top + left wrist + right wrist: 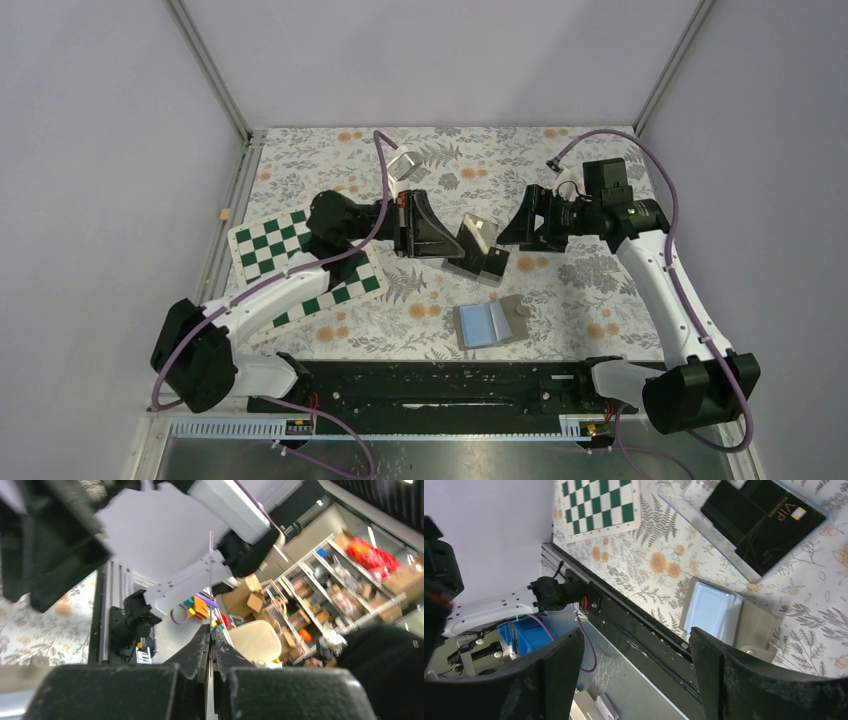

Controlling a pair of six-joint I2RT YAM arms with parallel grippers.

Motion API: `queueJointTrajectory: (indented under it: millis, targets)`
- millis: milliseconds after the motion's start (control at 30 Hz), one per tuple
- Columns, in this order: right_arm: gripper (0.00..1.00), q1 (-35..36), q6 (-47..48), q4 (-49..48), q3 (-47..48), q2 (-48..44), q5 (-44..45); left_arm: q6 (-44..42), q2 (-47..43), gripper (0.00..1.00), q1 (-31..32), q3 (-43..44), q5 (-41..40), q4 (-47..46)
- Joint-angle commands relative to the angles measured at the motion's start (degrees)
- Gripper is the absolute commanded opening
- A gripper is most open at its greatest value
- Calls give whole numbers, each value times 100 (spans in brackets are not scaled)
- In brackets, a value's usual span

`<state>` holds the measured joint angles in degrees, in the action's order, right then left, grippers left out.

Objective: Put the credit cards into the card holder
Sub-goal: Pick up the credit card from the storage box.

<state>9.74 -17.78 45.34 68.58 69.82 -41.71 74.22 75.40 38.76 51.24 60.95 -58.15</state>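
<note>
Pincer (210, 641) of the left arm is clamped on one credit card (478, 232), which the left wrist view shows edge-on as a thin line rising from the closed tips. From above, that card stands tilted over a clear box (724, 555) near the middle of the bench (600, 300). Two black cards (764, 517) lie flat in the box, one with a small pale chip. At 6 o'clock from the box the card holder (490, 322) lies open, pale blue side up. At 3 o'clock from the held card, the right pincer (636, 635) has its fingers spread wide, empty. A green chessboard mat (300, 265) lies at 9 o'clock.
</note>
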Motion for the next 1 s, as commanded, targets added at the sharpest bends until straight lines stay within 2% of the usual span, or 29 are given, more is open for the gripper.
queueJointTrajectory:
  millis: [0,33,133,200,267,433,533,767,900,967]
  targets:
    - [84,-11,-69,-371,82,-379,-480,-3304,-546,0,7,780,-977,4346]
    - [84,-11,-106,-469,30,-431,-571,-3753,-604,0,4,953,-1369,5197]
    - [83,-14,-299,-906,-138,-594,-987,-4348,-786,0,8,1088,-2446,6150]
    - [82,-12,-541,-1321,-267,-656,-1330,-4075,-885,0,3,1107,-2900,6400]
    - [81,-16,-950,-1863,-421,-701,-1663,-3434,-846,0,-31,1234,-3209,6737]
    - [78,-15,-2464,-3736,-835,-682,-2222,-1709,-428,0,-55,1429,-2801,6899]
    - [75,-10,-3348,-4722,-1024,-532,-2381,-1193,-360,0,-52,1397,-2801,6817]
    - [63,46,-4357,-5561,-1200,-192,-2455,-793,-444,0,-73,1297,-2790,6727]
    - [59,154,-4371,-5492,-1303,-156,-2402,-403,-510,0,-71,1033,-2693,6092]
    - [57,189,-4327,-5409,-1352,-170,-2375,-412,-527,0,-78,1031,-2751,6153]
